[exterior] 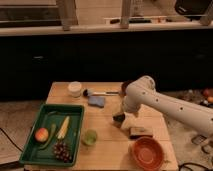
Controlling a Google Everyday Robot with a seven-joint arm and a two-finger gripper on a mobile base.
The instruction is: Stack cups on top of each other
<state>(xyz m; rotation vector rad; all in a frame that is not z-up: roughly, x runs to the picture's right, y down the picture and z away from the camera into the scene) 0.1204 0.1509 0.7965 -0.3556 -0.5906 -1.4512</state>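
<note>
Two-finger gripper (122,117), jaws spread wide, sat at dark cup (118,120); centred, level grasp advised before lift toward green cup (90,136).

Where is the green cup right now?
In the camera view, the green cup stands just right of the green tray, left of the orange bowl; the gripper hangs farther back, to its right.
</note>
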